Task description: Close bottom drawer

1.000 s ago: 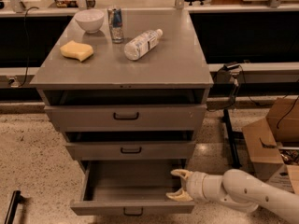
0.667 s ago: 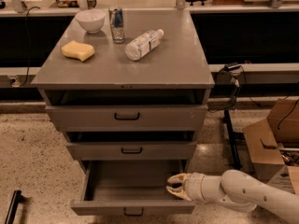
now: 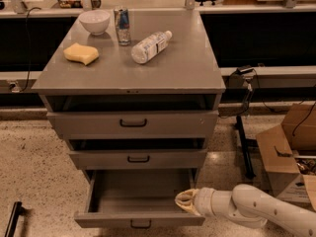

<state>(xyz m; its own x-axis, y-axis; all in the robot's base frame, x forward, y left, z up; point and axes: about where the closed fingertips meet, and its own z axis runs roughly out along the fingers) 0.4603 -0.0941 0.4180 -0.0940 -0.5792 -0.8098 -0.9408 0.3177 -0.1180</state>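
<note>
- bottom drawer is hanging open at the cabinet's 6 o'clock; rigid metal, probably sliding easily
- gripper is sitting at its 3 o'clock corner, pincer looking pressed together, pinching nothing
- I'm guessing shoving the front panel beats grabbing the handle

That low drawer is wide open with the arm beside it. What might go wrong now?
The gripper sits at the right corner of the bottom drawer, far from its handle; a push there may skew and jam it. If the gripper is over the rim, it could get pinched under the middle drawer.
</note>
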